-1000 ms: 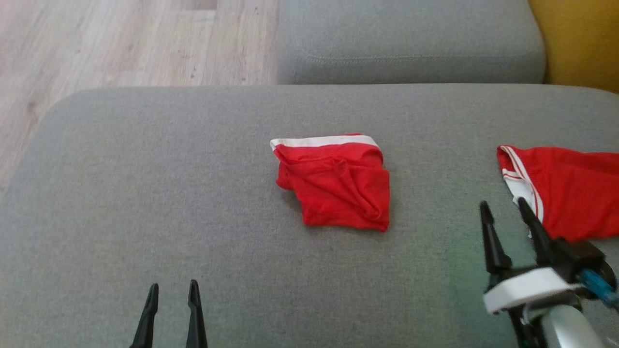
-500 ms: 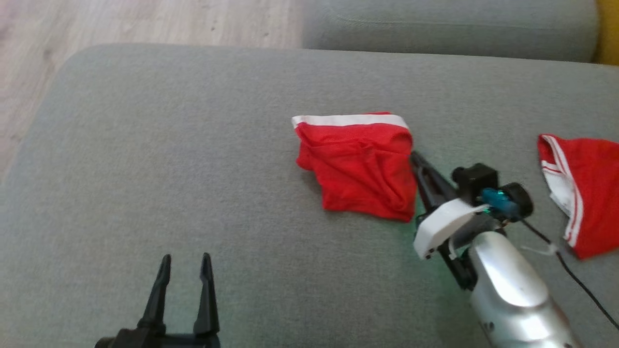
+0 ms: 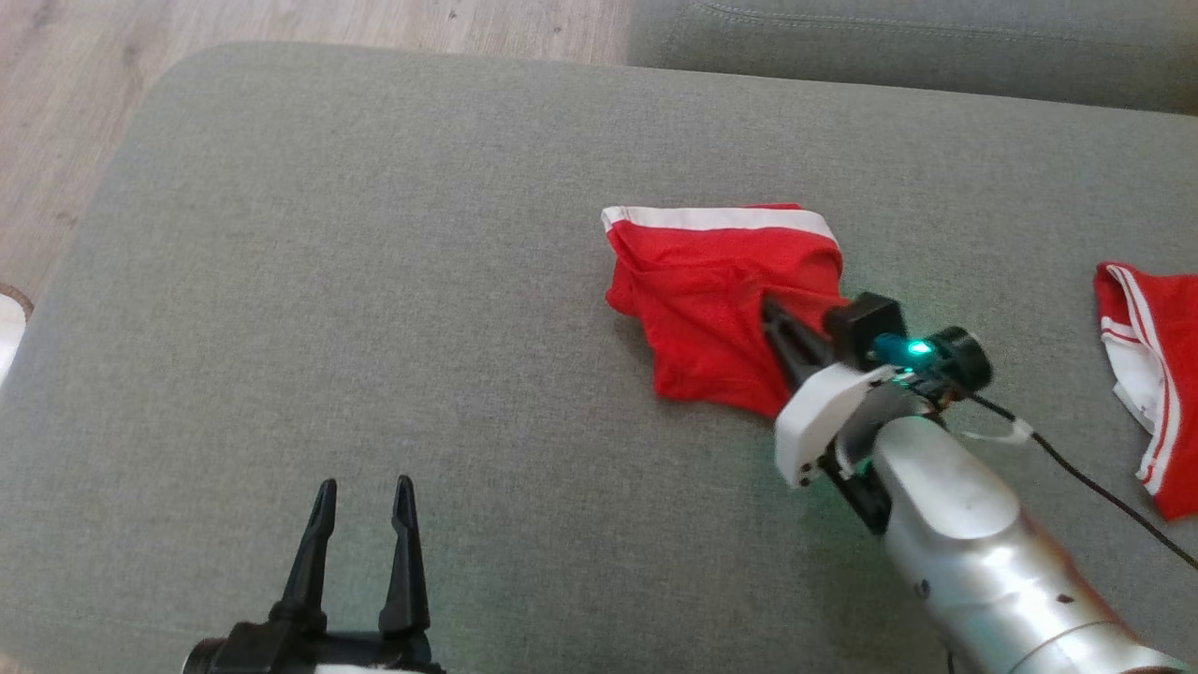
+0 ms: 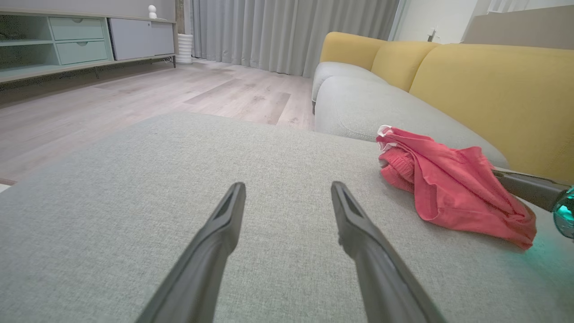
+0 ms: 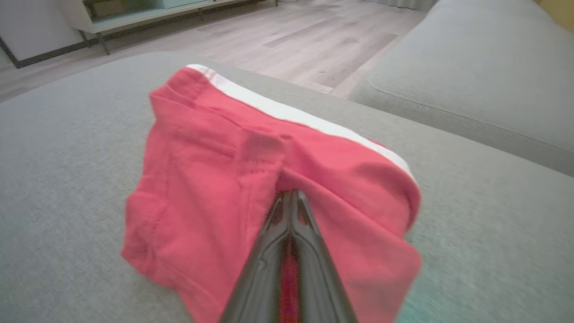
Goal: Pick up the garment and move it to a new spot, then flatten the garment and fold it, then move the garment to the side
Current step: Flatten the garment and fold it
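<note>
While the right gripper (image 5: pixel 290 195) is clenched on a pinch of the red garment (image 3: pixel 707 281), the cloth sits bunched mid-way across the grey sofa cushion (image 3: pixel 374 234) — pickup barely begun, by my reading. Left gripper (image 3: pixel 363 491) hangs spread and empty (near the front edge). Moving, flattening, folding and setting aside all remain.

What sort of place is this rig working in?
Most likely a home living room: a grey sofa seat with yellow back cushions, light wood-look flooring, floor-length grey curtains and a low cabinet with drawers by the wall.
</note>
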You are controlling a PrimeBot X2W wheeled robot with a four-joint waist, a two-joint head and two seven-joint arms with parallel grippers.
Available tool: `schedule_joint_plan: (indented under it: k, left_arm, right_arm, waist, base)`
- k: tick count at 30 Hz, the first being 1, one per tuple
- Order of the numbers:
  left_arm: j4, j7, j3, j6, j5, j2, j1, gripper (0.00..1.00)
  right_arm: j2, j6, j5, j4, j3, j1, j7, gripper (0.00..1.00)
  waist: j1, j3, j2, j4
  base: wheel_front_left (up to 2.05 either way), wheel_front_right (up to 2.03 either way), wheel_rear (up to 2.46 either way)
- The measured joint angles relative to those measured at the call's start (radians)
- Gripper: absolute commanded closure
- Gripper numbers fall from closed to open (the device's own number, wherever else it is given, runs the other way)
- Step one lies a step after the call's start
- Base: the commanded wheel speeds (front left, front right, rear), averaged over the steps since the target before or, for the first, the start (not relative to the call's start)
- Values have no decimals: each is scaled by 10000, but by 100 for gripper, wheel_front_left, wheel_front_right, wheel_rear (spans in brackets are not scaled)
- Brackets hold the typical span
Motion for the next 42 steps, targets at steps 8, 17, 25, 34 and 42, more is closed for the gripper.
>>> schedule_joint_plan:
  k: [8, 17, 25, 34, 42]
  left_arm:
    - [38, 0, -10, 75, 0, -2, -47, 0]
    - [38, 0, 0, 84, -2, -2, -45, 0]
    - [36, 0, 107, 134, -4, -2, 101, 0]
    - [-148, 0, 669, 217, 2, -2, 711, 0]
    - [-186, 0, 1262, -23, 359, 0, 1221, 0]
  right_arm:
    - [2, 0, 1404, -134, 2366, -72, -29, 100]
    - [6, 0, 2391, -293, 4422, -65, 527, 100]
    - [8, 0, 2938, -543, 4888, 57, 54, 100]
    - [-746, 0, 2500, -1806, 1996, 970, -656, 43]
    - [-1444, 0, 771, -4518, -2638, 4308, -675, 0]
  waist:
    - [-1, -29, 0, 8]
    - [-1, -89, 0, -87]
    - [-1, -395, 0, -220]
    - [-2, -1052, 0, -684]
    - [-3, -1567, 0, -1083]
  base:
    - [0, 0, 0]
    - [0, 0, 0]
    - [0, 0, 0]
    - [0, 0, 0]
    - [0, 0, 0]
